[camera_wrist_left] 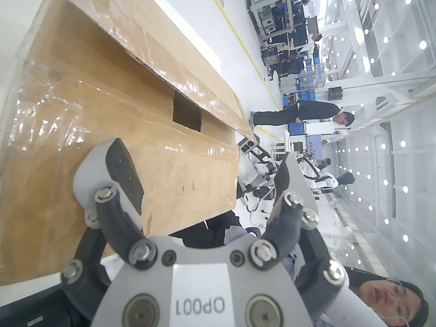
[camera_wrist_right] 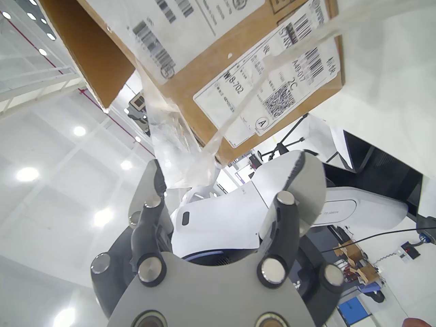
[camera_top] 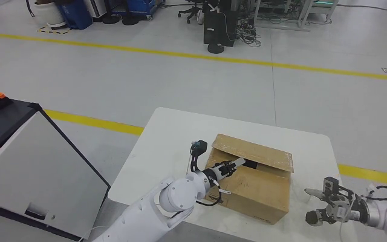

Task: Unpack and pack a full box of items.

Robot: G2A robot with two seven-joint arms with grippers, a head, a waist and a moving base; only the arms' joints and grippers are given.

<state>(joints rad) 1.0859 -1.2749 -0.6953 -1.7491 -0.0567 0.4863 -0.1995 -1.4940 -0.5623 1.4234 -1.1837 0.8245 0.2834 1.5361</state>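
Currently your left hand (camera_top: 231, 167), spread wide, is nearer, over the box (camera_top: 257, 195); your right hand (camera_top: 319, 207), also wide, stands beside it.

A white tabletop (camera_top: 172, 136) with rounded corners carries one brown cardboard box (camera_top: 257, 190), its top flaps partly open, toward the robot's side.
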